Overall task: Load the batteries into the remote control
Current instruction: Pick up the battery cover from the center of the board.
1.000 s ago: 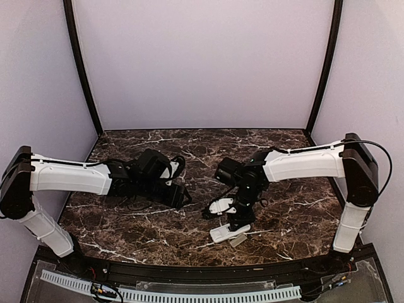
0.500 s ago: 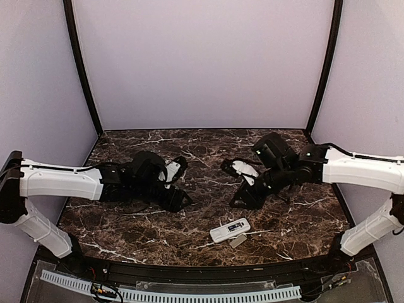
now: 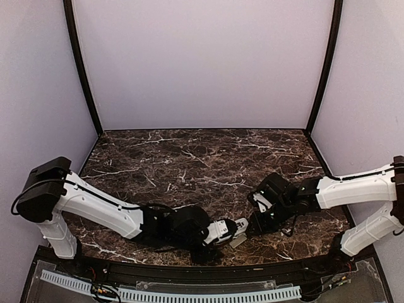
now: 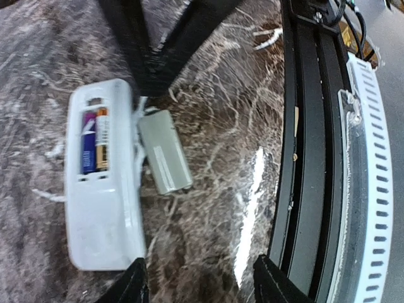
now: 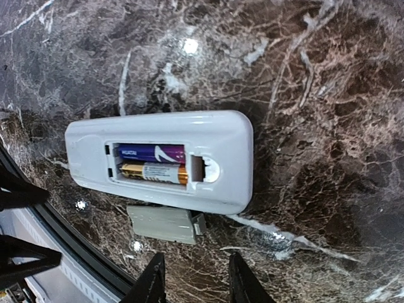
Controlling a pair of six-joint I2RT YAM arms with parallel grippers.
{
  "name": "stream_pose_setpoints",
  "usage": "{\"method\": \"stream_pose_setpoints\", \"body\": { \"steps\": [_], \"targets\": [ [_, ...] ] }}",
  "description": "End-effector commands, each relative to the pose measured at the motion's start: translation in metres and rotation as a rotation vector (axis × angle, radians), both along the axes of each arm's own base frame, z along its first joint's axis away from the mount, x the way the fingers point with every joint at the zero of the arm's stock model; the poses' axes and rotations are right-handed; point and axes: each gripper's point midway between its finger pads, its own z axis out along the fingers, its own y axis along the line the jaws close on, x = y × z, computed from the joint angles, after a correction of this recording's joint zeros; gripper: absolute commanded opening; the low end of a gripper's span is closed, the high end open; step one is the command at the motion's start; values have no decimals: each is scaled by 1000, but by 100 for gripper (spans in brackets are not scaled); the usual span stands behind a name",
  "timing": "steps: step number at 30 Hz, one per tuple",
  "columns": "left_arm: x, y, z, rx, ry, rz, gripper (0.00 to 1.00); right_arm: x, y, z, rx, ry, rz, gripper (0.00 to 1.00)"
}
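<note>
Right wrist: remote control [image 5: 158, 161] lies just ahead of the spread right pincer [image 5: 195, 257].

No text, brand or number can be read with certainty. The batteries [image 5: 151, 162] lie in the bay of the remote control [image 5: 230, 148], just beyond the fingertips of the right gripper [image 5: 192, 281]. The purple one carries small white print, too blurred to tell the letters.
</note>
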Motion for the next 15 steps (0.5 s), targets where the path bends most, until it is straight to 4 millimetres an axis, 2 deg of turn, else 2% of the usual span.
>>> {"method": "stream_pose_setpoints", "body": {
  "steps": [1,7,15],
  "targets": [
    [-5,-33,-4,-18,-42,-45,56,4,14,-7,55,14,-32,31],
    [-2,-46,-17,5,-39,-46,54,3,12,-19,42,28,-29,29],
    [16,-46,-43,113,-72,41,54,-3,9,-31,41,51,-21,29]
  ]
}}
